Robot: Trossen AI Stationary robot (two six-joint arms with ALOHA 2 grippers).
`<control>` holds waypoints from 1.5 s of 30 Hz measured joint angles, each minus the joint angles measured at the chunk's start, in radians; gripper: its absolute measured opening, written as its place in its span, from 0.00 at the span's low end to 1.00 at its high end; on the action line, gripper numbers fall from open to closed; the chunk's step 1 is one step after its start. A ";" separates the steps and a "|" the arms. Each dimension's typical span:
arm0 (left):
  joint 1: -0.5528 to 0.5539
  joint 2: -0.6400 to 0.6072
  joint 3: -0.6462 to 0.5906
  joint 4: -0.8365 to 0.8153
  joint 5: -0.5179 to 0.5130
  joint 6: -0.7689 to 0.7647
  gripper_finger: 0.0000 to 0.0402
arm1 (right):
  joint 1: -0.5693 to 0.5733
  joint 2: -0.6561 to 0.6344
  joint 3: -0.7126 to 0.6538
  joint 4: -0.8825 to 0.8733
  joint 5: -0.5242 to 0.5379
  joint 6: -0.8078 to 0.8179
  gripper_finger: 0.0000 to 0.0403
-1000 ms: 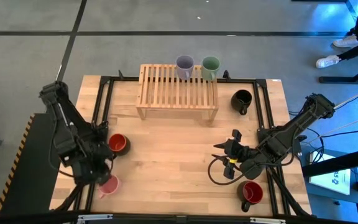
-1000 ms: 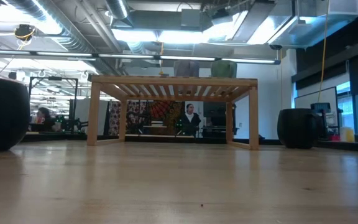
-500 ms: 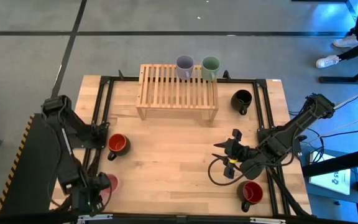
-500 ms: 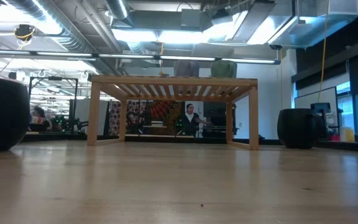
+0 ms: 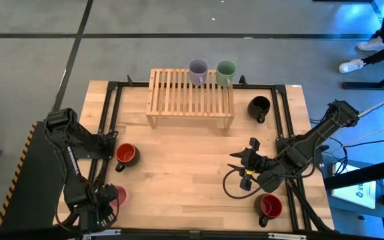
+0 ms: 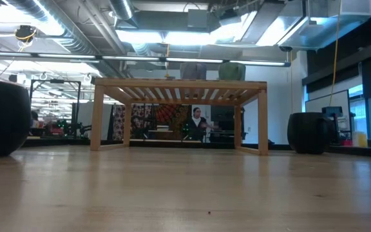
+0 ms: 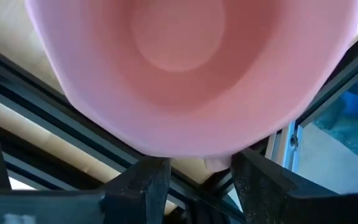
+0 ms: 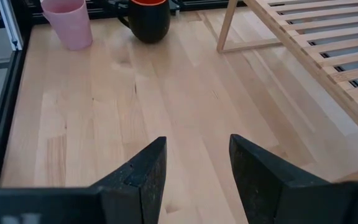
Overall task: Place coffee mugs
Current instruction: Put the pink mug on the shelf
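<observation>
Pink mug (image 7: 185, 74) sits between the left end effector's (image 7: 194, 180) spread fingers; right end effector (image 8: 194, 171) waits open.

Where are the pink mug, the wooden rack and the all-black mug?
pink mug (image 8: 66, 23): right wrist view, its side wall.
wooden rack (image 5: 189, 93): high view, middle of its slatted top.
all-black mug (image 5: 259, 106): high view, its dark opening.
</observation>
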 joint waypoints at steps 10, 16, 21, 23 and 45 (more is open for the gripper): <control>-0.001 0.000 -0.039 0.002 -0.060 0.002 0.34 | 0.000 0.000 0.000 0.004 -0.001 0.003 0.40; -0.001 0.000 -0.041 -0.001 -0.084 0.012 0.20 | 0.000 0.000 0.000 0.012 -0.001 0.004 0.40; 0.013 -0.017 -0.027 -0.009 -0.095 0.037 0.11 | 0.000 0.000 0.000 0.012 0.000 0.004 0.40; 0.028 -0.031 0.003 -0.035 -0.106 0.064 0.11 | 0.000 0.000 0.000 0.012 0.002 0.004 0.40; 0.701 -0.095 0.641 -0.656 -0.368 0.696 0.11 | -0.008 0.000 0.000 0.010 0.059 0.052 0.40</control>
